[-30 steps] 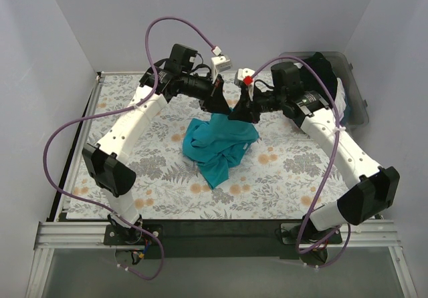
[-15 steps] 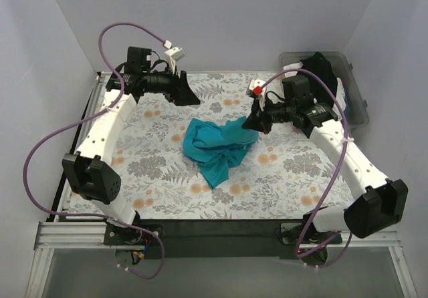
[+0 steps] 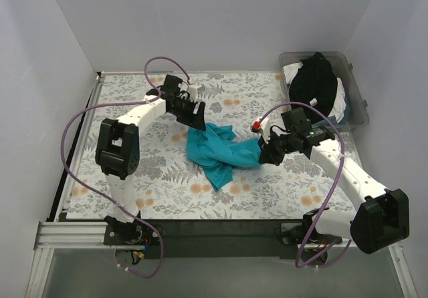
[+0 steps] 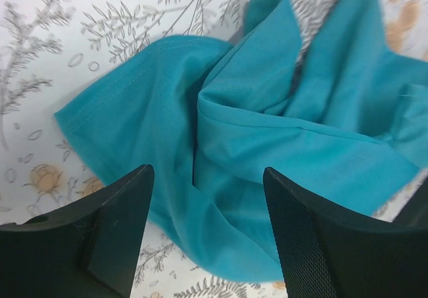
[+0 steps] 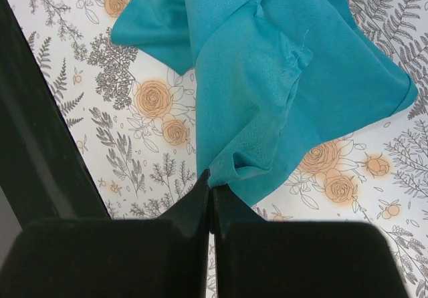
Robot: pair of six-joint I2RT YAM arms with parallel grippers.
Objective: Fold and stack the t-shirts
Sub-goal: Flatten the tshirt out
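Left edge: the floral tablecloth [image 3: 144, 178] runs up to the left wall; a purple cable [image 3: 72, 127] loops over that strip.
Left arm [image 3: 142, 113]: it reaches in from the far left toward the middle of the counter.
Left jaws: parted wide and holding nothing. In the left wrist view the two black fingers [image 4: 110, 224] stand apart over the cloth. Whether they touch it, I cannot tell.
Teal t-shirt [image 3: 221, 152]: it lies crumpled at the middle of the counter, well apart from every edge. Folds hide the neck and sleeves, so front and back cannot be told apart. One hemmed edge [image 4: 114, 91] lies flat toward the left.
Open room: bare tablecloth shows left of the shirt, in front of it and to its right.
Right jaws: closed on a fold at the shirt's right edge. In the right wrist view the fingertips [image 5: 200, 194] meet with teal cloth nipped at their tip. From above, the wrist covers that spot.
Right arm [image 3: 348, 171]: it crosses the near right part of the counter.
Bin [image 3: 360, 107]: it stands at the far right corner, with a black t-shirt [image 3: 315, 77] heaped over whitish cloth [image 3: 342, 103]. What lies beneath is hidden.
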